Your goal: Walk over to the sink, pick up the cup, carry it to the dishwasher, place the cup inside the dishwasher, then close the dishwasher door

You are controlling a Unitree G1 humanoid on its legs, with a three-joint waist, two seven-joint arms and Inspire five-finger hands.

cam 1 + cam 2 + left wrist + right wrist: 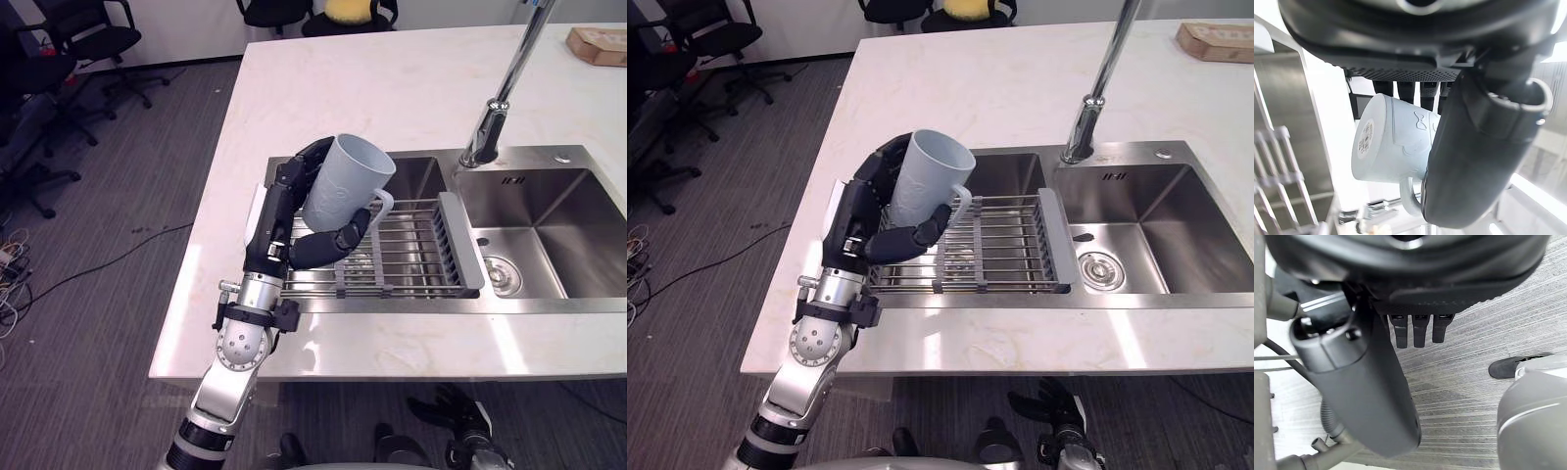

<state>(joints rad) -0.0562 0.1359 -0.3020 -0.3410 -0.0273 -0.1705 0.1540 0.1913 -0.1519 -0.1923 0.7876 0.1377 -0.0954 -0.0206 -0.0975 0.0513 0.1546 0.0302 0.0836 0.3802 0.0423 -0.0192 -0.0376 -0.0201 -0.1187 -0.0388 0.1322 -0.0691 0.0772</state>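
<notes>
Carry step — judge it best to lift the cup (345, 184) clear of the rack (411, 257) and hold it steady while turning from the sink (588, 211): left hand (292, 211) has fingers and thumb wrapped round the tilted cup, over the rack — right hand (458, 416) hangs low, fingers relaxed.

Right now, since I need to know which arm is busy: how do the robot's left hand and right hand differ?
The left hand is up high, over the wire rack; the right hand hangs low, below the edge of the counter. The left hand is curled round the cup, with its thumb across the cup's side; the right hand holds nothing, and its fingers are relaxed. Both hands are dark.
</notes>
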